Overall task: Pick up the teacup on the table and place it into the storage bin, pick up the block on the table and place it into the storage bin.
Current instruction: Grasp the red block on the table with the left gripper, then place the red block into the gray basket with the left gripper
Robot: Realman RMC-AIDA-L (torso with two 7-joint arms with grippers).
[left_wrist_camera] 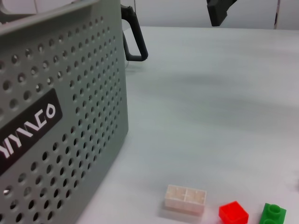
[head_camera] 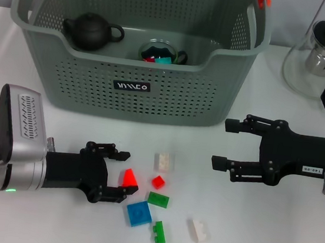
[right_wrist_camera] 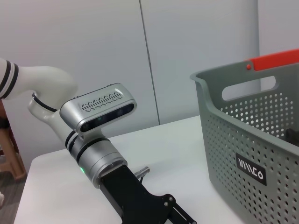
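in the head view the left gripper (head_camera: pixel 121 176) lies low on the table (head_camera: pixel 266 241) with its fingers spread apart, and a red wedge block (head_camera: pixel 129 178) sits right between the tips. nothing is pinched yet. it looks lined up that way so it can close on the block. more blocks lie just past its tips: a small red block (head_camera: pixel 158 182), a green block (head_camera: pixel 158 200), a blue block (head_camera: pixel 138 214) and a pale block (head_camera: pixel 164 161). the storage bin (head_camera: pixel 132 88) stands just beyond the gripper. inside it are a dark teapot (head_camera: pixel 91 31) and a glass teacup (head_camera: pixel 161 52) with bits of colour in it, so the cup part looks done. the right gripper (head_camera: pixel 220 143) rests off to the side, fingers spread and holding nothing, likely waiting. a glass jug (head_camera: pixel 324 61) stands farther back on its side.

in the left wrist view, the bin wall (left_wrist_camera: pixel 60 116) is close by, and the pale block (left_wrist_camera: pixel 186 199), the small red block (left_wrist_camera: pixel 233 213) and the green block (left_wrist_camera: pixel 273 214) lie ahead. its own fingers do not show here.

in the right wrist view, the left arm (right_wrist_camera: pixel 100 140) reaches across the table toward the bin (right_wrist_camera: pixel 252 140).
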